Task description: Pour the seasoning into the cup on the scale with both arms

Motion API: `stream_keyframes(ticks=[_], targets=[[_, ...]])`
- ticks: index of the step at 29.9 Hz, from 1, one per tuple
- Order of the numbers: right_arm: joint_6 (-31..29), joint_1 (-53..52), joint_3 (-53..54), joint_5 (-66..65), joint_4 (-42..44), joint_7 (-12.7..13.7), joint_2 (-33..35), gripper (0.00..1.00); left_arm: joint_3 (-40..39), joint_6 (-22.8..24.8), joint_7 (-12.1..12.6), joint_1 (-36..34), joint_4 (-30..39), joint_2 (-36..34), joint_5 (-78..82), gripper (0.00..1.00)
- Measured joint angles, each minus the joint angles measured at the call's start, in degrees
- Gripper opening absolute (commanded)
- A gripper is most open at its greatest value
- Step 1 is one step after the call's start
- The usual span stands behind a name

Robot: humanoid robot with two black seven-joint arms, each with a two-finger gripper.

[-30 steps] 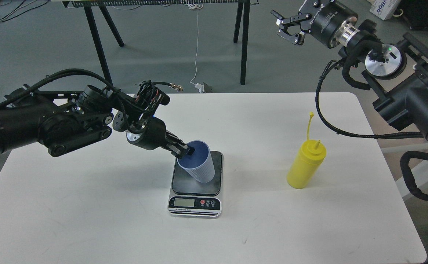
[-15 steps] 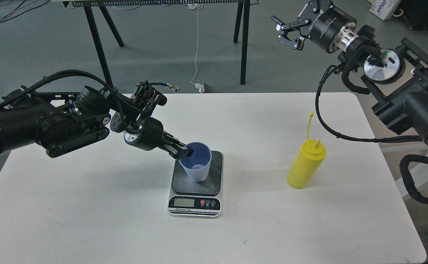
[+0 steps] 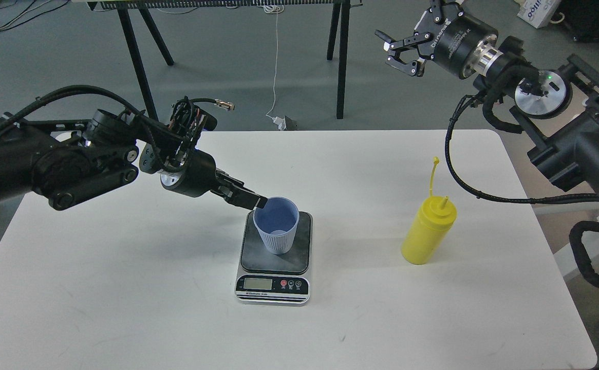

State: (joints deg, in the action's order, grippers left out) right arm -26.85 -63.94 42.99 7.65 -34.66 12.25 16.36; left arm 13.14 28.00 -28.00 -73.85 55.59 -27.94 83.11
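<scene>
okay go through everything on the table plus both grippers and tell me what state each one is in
cup: upright on the scale, looks empty.
scale: flat on the table, display unreadable.
seasoning bottle: upright, cap off and hanging by its strap, untouched.
left gripper: at the cup's rim; open, empty.
right gripper: open, raised, empty.

Count of items in the head view, by kind:

One white rectangular table (image 3: pixel 125 288) with rounded corners.

One flat digital kitchen scale (image 3: pixel 274 275) with a dark square plate and silver front; on that front, one small LCD display and three round buttons (one of them red).

One small light-blue ribbed plastic cup (image 3: pixel 276 224).

One yellow plastic squeeze bottle (image 3: pixel 428 231) with a pointed nozzle and one thin cap strap.

Two black robot arms, each ending in one gripper: left gripper (image 3: pixel 258 202), right gripper (image 3: pixel 398 49).

One black-legged stand (image 3: pixel 340 56) behind the table; four legs show.
</scene>
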Motion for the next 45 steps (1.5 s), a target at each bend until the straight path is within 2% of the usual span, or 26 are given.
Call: stream_keyframes(ticks=[6, 11, 14, 19, 24, 31, 34, 40, 45], targets=[[2.1, -0.3, 4.4, 2.9, -0.7, 2.4, 0.2, 1.00, -0.4, 0.0, 0.0, -0.8, -0.5, -3.5, -4.1, 1.00], [5.8, -0.1, 8.1, 18.6, -1.5, 7.2, 2.6, 1.00, -2.0, 0.0, 0.0, -1.7, -2.4, -7.0, -9.9, 1.00], [7.0, 2.3, 10.9, 26.0, -3.5, 8.6, 6.0, 1.00, -3.6, 0.0, 0.0, -1.7, -4.8, -8.9, -14.2, 1.00], [7.5, 12.8, 17.4, 35.0, -8.1, 9.3, 11.4, 1.00, -6.3, 0.0, 0.0, -1.4, -8.3, -10.2, -21.3, 1.00], [7.6, 26.5, 25.1, 43.3, -16.4, 10.5, 17.1, 1.00, -7.6, 0.0, 0.0, -0.6, -11.6, -10.3, -29.0, 1.00], [6.8, 46.3, 30.0, 49.8, -27.2, 11.2, 25.2, 1.00, -7.7, 0.0, 0.0, 2.1, -12.6, -9.3, -31.5, 1.00], [5.4, 55.6, 32.2, 50.0, -31.6, 11.6, 26.3, 1.00, -7.7, 0.0, 0.0, 3.0, -12.7, -9.1, -31.5, 1.00], [0.3, 69.1, 31.0, 49.4, -34.8, 11.8, 26.2, 1.00, -7.7, 0.0, 0.0, 3.9, -12.6, -8.9, -31.7, 1.00], [-1.1, 73.3, 25.0, 48.9, -34.8, 11.7, 24.2, 1.00, -7.8, 0.0, 0.0, 4.1, -12.6, -9.1, -31.7, 1.00]])
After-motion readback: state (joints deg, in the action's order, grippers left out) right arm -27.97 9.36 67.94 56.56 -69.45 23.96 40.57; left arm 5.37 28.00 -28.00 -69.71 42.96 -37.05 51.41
